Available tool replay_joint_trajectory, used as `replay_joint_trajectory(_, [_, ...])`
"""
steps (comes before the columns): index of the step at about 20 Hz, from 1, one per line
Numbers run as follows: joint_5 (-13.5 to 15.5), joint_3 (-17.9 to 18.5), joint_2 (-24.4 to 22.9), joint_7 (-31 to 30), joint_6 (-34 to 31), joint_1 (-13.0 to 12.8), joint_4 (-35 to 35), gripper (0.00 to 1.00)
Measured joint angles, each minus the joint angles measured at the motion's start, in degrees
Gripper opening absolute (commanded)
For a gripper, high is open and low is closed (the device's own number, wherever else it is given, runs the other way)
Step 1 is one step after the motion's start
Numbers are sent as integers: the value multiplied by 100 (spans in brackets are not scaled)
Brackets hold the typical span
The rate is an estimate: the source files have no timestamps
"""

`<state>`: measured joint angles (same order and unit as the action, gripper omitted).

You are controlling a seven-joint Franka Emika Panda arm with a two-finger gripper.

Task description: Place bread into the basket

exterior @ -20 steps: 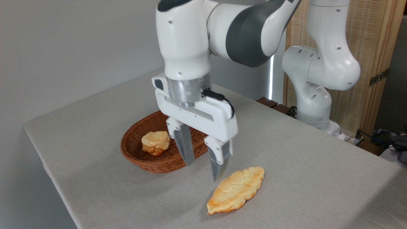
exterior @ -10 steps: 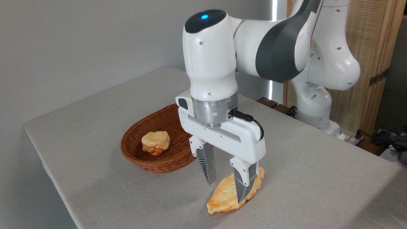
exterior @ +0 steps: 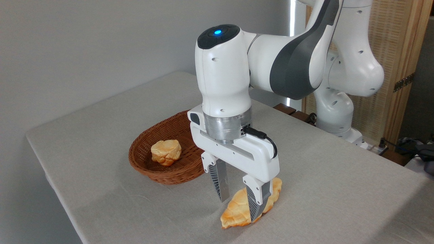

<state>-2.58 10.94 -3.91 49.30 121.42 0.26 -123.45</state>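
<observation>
While bread [exterior: 237, 211] lies on table [exterior: 322, 189] | gripper [exterior: 239, 208] spread wide astride it, not clamped | no readable writing

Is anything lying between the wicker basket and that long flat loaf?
Only bare grey tablecloth between reddish-brown woven basket and golden braided loaf, in the fixed camera.
</observation>
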Motion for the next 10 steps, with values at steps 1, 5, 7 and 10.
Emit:
replay_joint_trajectory(1, [0, 0, 15, 0, 2, -2, -4, 100])
replay_joint_trajectory(5, [0, -13, 68, 0, 5, -12, -13, 100])
replay_joint_trajectory(7, [0, -25, 106, 0, 18, -16, -15, 100])
replay_joint_trajectory(10, [0, -35, 155, 0, 60, -20, -17, 100])
